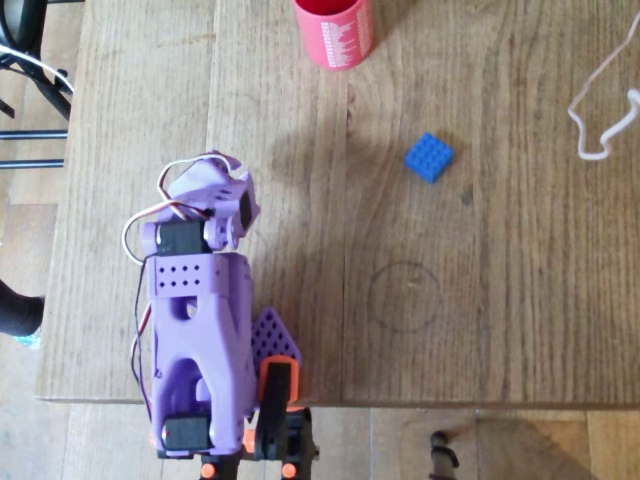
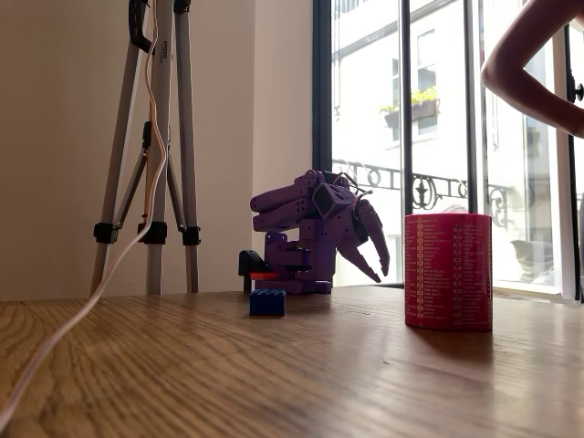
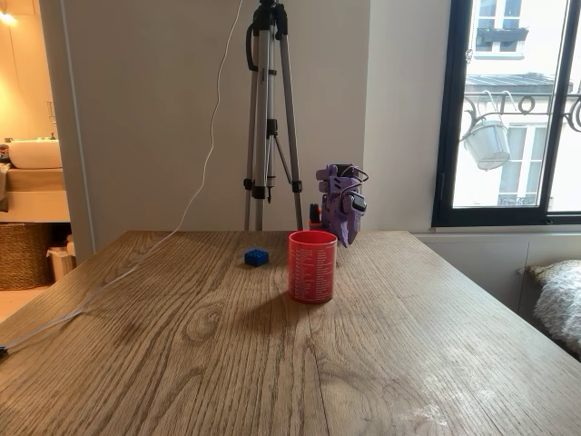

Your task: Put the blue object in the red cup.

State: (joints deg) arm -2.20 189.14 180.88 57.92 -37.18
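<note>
**Reach for the brick before anything else**

In the overhead view, the purple arm [image 1: 200, 320] sits folded at the lower left of the frame, its gripper [image 1: 232, 195] tucked near its own base and well apart from both task things. In the low fixed view its two pointed fingers [image 2: 379, 245] hang downward above the table; whether they are properly apart I cannot tell.

The red cup [image 1: 334, 32] stands upright at the top edge, centre-left, mouth open. The blue brick [image 1: 429, 157] lies flat on the wooden table [image 1: 520, 300], studs up, right of centre, turned corner-on to the arm.

The step in hand looks like the first approach. Done well, it would mean spreading the jaws wide, swinging out toward the brick, turning the wrist so the fingers meet two opposite flat sides rather than corners, and descending straight. A white cable [image 1: 600, 110] loops at the upper right, clear of that path.
</note>
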